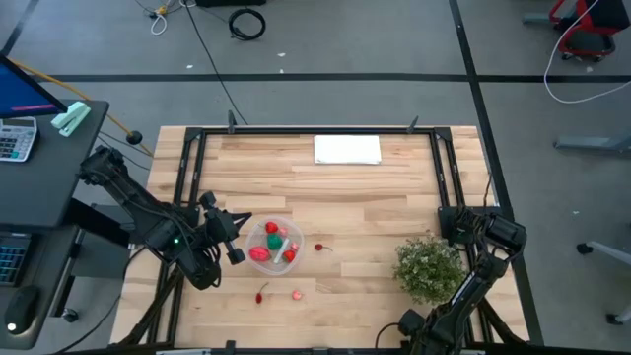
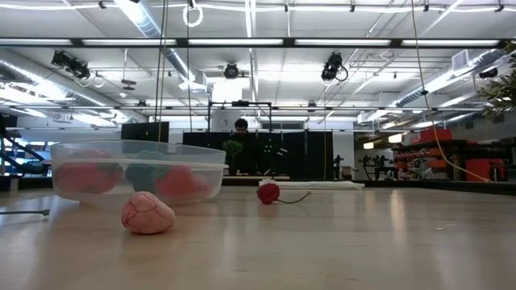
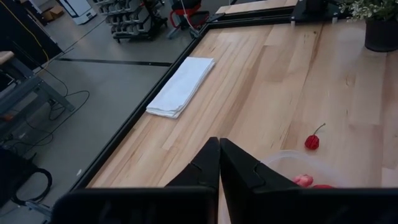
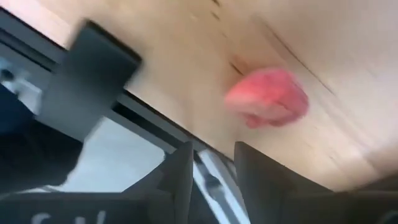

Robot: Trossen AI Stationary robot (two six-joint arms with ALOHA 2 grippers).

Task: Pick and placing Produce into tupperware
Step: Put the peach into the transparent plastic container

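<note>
You can see the tupperware (image 1: 273, 244), a clear, shallow round tub, left of centre in the high view, holding red pieces and one green piece of produce (image 1: 273, 246). Your left gripper (image 1: 233, 243) is held high above the table, to the tub's left, fingers pressed together and empty. Three pieces lie loose on the wooden table (image 1: 375, 197): a red cherry (image 1: 319, 248) just right of the tub, a second stemmed cherry (image 1: 260, 296) and a wrinkled pink fruit (image 1: 297, 293) below it. Your right gripper (image 4: 211, 163), fingers apart with nothing between them, points at a pink fruit (image 4: 268, 98), near the bushy potted plant (image 1: 428, 266) at lower right.
</note>
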